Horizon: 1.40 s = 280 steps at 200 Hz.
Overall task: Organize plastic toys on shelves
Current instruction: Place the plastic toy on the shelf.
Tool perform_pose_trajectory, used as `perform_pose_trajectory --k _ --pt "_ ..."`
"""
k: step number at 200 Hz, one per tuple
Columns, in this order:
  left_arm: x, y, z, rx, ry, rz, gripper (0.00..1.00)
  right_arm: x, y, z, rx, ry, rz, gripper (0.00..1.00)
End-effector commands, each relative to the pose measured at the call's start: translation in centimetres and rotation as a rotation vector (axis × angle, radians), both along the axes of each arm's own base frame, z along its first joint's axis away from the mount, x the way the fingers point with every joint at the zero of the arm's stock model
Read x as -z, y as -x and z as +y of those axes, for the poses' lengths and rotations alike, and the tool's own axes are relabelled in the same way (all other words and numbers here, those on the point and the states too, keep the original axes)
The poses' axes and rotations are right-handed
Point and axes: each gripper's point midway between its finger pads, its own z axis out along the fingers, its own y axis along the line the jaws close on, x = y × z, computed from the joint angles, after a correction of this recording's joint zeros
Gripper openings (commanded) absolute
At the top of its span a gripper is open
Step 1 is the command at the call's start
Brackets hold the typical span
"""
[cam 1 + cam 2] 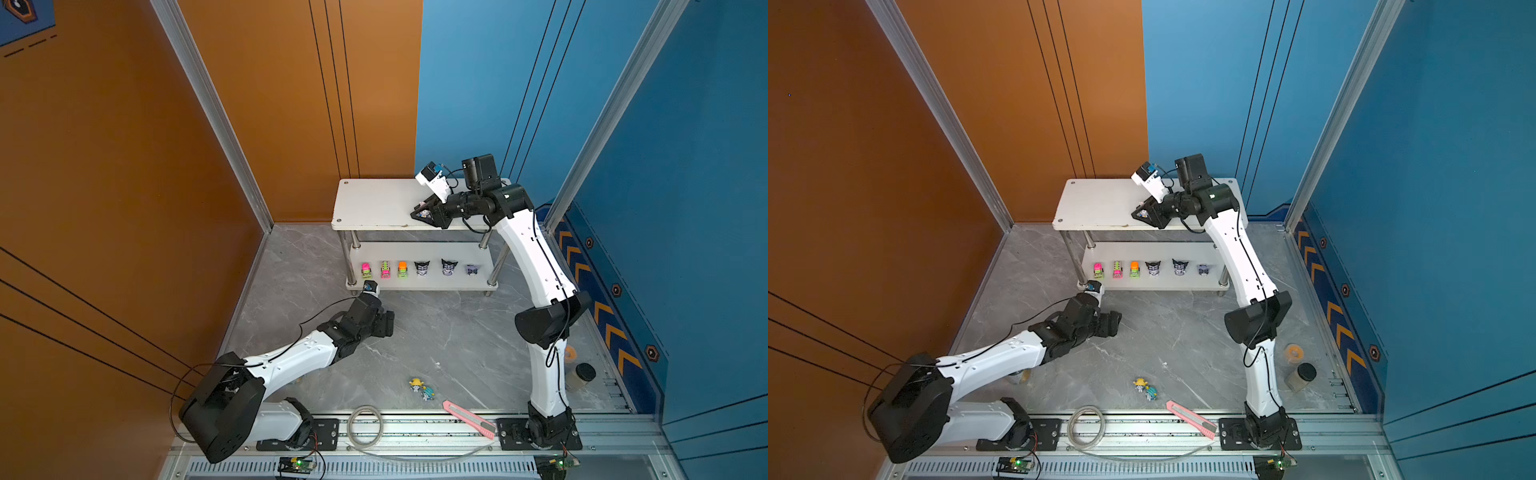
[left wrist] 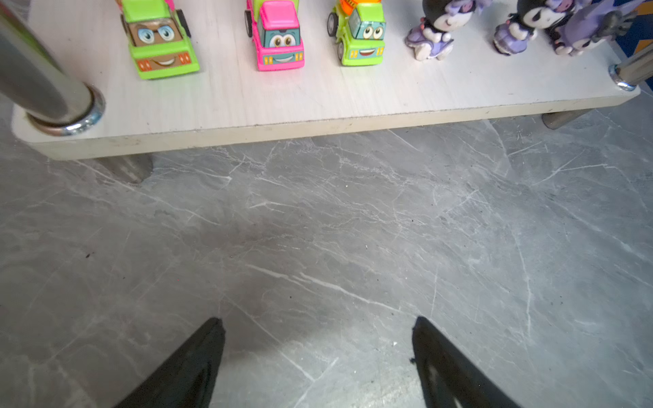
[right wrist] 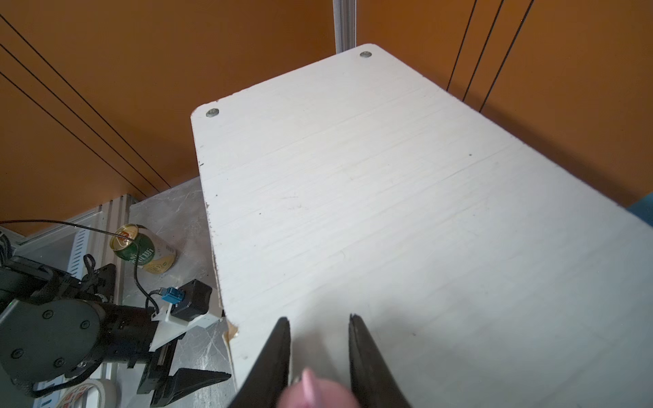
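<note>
Here, the right claw [image 1: 424, 213] hovers low over the top board [image 1: 374, 203] of the shelves [image 1: 345, 257], just inside its front edge and right of the middle. Its jaws stand a little apart with the pink-hatted figurine [image 3: 311, 386] between them; whether they pinch it or only flank it cannot be told. On the lower board [image 2: 318, 102], three trucks [image 1: 385, 269] and three black-purple figurines [image 1: 449, 267] stand in a row. The left claw [image 2: 318, 319] hangs empty, jaws wide apart, over the table [image 1: 436, 332] by the shelves' front left corner. The step in hand looks like setting the pink-hatted figurine down. Next, the yellow-hatted figurine [image 1: 415, 383] and teal-hatted figurine [image 1: 428, 392], just beside each other near the table's front edge, likely need fetching, each with a narrow, careful pinch.
</note>
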Motion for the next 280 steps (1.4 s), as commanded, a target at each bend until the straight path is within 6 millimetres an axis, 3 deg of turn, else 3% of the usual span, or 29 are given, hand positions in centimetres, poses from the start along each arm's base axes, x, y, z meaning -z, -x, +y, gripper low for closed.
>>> perform_pose_trajectory --k 1,48,137,190,235,251,256,280 --pt "-0.9 -0.5 -1.0 0.025 0.014 -0.019 0.85 5.6 0.3 -0.3 0.02 0.143 0.129 0.36" --pt "-0.6 -0.5 -1.1 0.027 0.014 -0.014 0.85 6.3 0.2 -0.1 0.024 0.157 0.136 0.44" --pt "-0.8 -0.4 -1.0 0.026 0.015 -0.016 0.85 3.1 -0.7 0.1 0.063 0.042 0.117 0.71" --pt "-1.1 -0.5 -1.1 0.028 0.013 -0.025 0.85 -0.5 -1.3 -0.8 0.08 -0.09 0.11 0.76" --pt "-1.6 -0.6 -1.0 0.026 0.016 -0.037 0.85 -4.6 -0.5 -1.8 0.076 -0.197 0.093 0.81" --pt "-1.9 -0.5 -1.0 0.027 0.021 -0.042 0.85 -5.0 -0.7 -1.9 0.086 -0.216 0.102 0.81" --pt "-1.9 -0.5 -1.0 0.028 0.022 -0.042 0.85 -6.7 0.2 -2.4 0.084 -0.234 0.073 0.82" --pt "-2.5 -0.4 -0.8 0.025 0.027 -0.053 0.85 -8.6 1.1 -2.7 0.078 -0.272 0.06 0.82"
